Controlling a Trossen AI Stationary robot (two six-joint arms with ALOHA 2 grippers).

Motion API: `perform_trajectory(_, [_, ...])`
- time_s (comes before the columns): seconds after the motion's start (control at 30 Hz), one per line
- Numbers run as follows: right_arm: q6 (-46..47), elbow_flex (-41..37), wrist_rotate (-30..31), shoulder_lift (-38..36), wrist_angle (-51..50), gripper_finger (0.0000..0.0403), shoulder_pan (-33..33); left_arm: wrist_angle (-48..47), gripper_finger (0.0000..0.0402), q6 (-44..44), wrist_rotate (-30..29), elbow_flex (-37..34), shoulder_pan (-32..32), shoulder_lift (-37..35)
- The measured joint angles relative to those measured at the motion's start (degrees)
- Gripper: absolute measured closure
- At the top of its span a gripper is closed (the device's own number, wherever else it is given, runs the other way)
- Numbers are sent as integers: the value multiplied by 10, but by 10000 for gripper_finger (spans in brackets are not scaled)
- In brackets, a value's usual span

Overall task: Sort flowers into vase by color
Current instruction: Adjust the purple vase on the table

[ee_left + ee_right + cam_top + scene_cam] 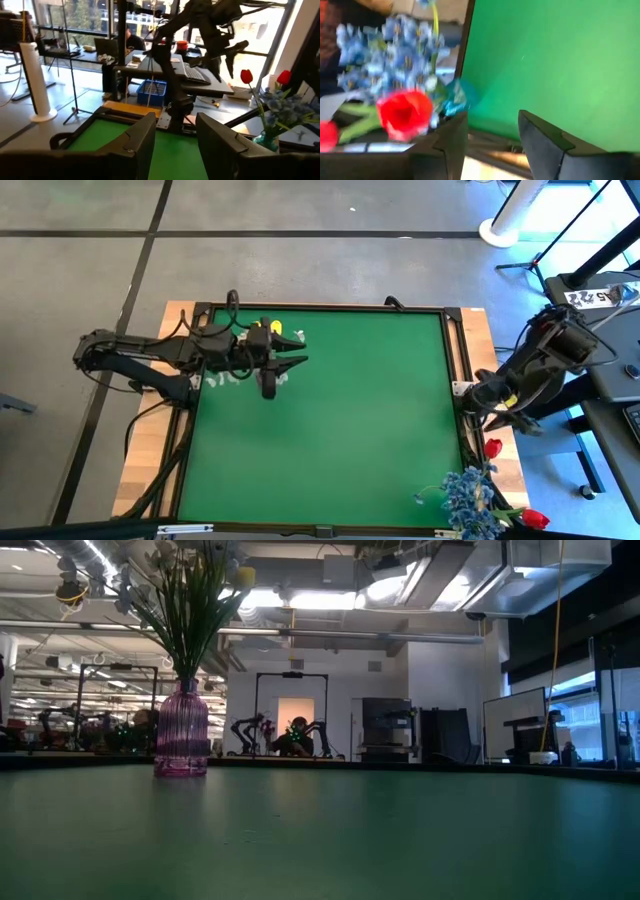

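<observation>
A purple ribbed vase (182,732) stands on the green mat (340,420) near its far left corner and holds white sprays (225,376) and a yellow tulip (272,329). My left gripper (297,352) hovers open above that bouquet, fingers level and pointing toward the table's right (175,135). A teal vase (266,140) at the near right corner holds blue sprays (468,498) and red tulips (492,447). My right gripper (490,412) hangs open off the mat's right edge, facing those flowers (492,130). Neither gripper shows in the low view.
The mat sits in a black frame (455,360) on a wooden table top (150,470). Desks, a white stand (510,225) and lab gear stand beyond the far and right sides. A person (131,36) sits at a desk in the room behind.
</observation>
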Motion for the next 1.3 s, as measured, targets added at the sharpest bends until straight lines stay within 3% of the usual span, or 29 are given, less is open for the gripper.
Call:
perform_trajectory(0.1, [-2, 14, 23, 30, 2, 230, 0, -13, 264, -3, 0, 0, 10, -5])
perform_trajectory(0.47, [-14, 2, 13, 120, 2, 230, 0, -25, 264, -2, 21, 0, 32, -34])
perform_trajectory(0.73, [-12, 2, 74, 103, 0, 230, 0, -60, 264, -3, 21, 0, 35, -81])
perform_trajectory(1.03, [2, -70, 28, 114, 68, 230, 0, -91, 264, -5, 21, 0, 22, -110])
perform_trajectory(1.3, [-16, -52, 40, 107, 58, 230, 0, -114, 265, -6, 10, 0, 22, -122])
